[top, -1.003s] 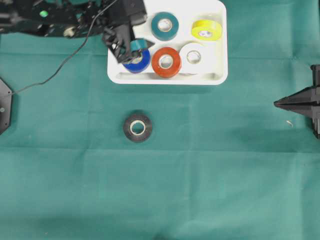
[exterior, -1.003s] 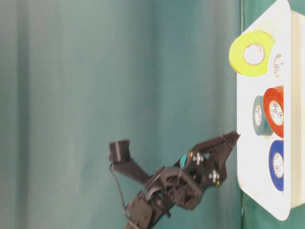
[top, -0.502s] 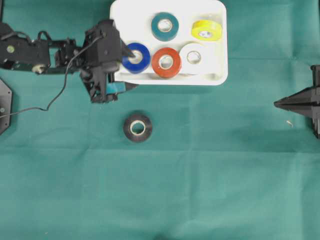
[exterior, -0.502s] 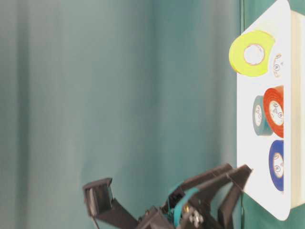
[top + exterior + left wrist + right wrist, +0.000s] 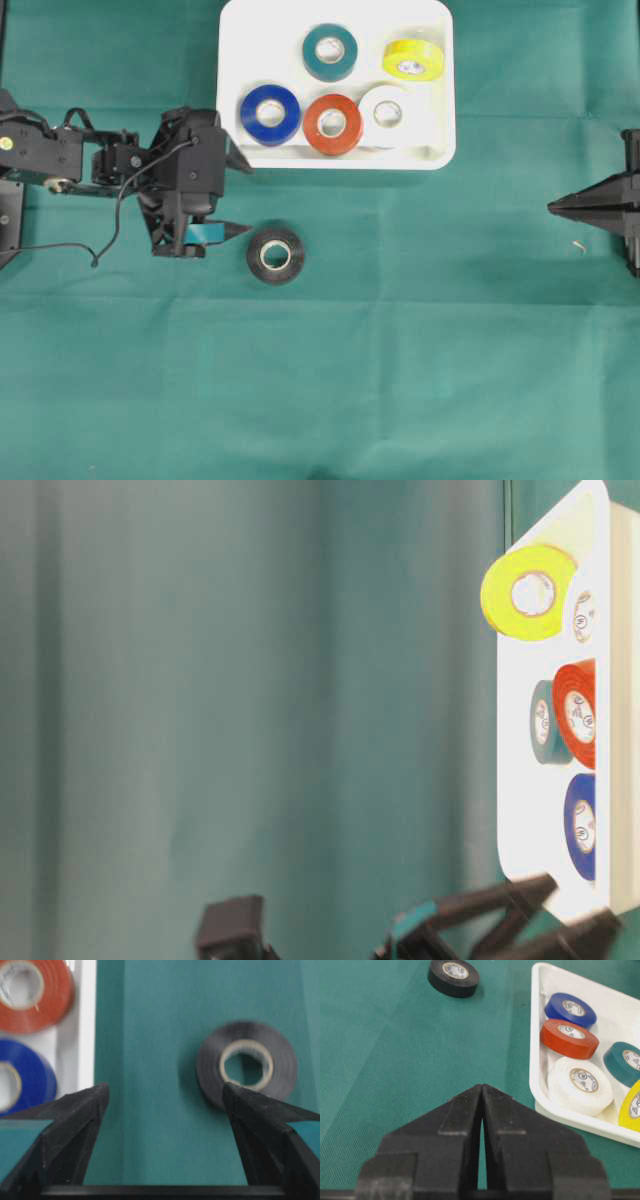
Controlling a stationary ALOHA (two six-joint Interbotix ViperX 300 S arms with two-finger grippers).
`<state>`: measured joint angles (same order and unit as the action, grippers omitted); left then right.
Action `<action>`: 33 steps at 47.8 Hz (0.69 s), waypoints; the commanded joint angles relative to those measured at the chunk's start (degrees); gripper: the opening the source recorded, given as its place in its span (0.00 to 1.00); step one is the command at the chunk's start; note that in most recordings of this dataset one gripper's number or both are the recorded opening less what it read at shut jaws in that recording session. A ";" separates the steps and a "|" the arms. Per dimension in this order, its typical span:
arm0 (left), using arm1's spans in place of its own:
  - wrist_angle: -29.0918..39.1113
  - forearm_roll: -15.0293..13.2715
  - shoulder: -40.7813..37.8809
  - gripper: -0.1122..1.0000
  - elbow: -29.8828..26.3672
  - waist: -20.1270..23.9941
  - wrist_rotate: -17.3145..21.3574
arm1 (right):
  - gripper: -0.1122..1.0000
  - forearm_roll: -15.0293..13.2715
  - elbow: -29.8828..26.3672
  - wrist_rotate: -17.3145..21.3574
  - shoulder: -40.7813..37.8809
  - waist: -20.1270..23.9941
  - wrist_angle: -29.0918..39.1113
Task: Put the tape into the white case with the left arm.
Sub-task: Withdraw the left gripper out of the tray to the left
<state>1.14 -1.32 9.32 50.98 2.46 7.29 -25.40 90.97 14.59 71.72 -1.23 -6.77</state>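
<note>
the black tape roll [image 5: 275, 255] is seen lying flat on the green cloth [image 5: 420, 330], left of centre in the overhead frame, below the white case [image 5: 437, 100] and apart from it. the left gripper [image 5: 243, 198] is found just left of the roll, its fingers spread wide and nothing held between them. blue [image 5: 269, 114], red [image 5: 332, 123], white [image 5: 386, 113], teal [image 5: 330, 51] and yellow [image 5: 413, 59] rolls are kept in the case. the right gripper [image 5: 556, 207] is seen at the right edge, fingers pressed together.
</note>
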 commanded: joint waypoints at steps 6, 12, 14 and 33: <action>-0.44 -0.26 2.02 0.93 2.20 -0.18 -0.26 | 0.02 -0.44 0.88 0.00 -0.53 -0.09 -0.53; -0.44 -0.35 2.37 0.93 3.52 -0.18 -1.67 | 0.02 -0.53 0.88 0.00 -0.53 -0.09 -0.53; -0.35 -0.35 2.46 0.93 3.78 -0.18 -2.55 | 0.02 -0.44 0.88 0.00 -0.53 0.00 -0.53; -0.53 -0.26 0.53 0.93 2.02 -3.60 -4.75 | 0.02 -0.44 0.88 0.00 -0.44 0.00 -0.53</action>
<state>1.14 -1.49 10.11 54.84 -0.26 2.72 -25.22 90.97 14.59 71.72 -1.23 -6.77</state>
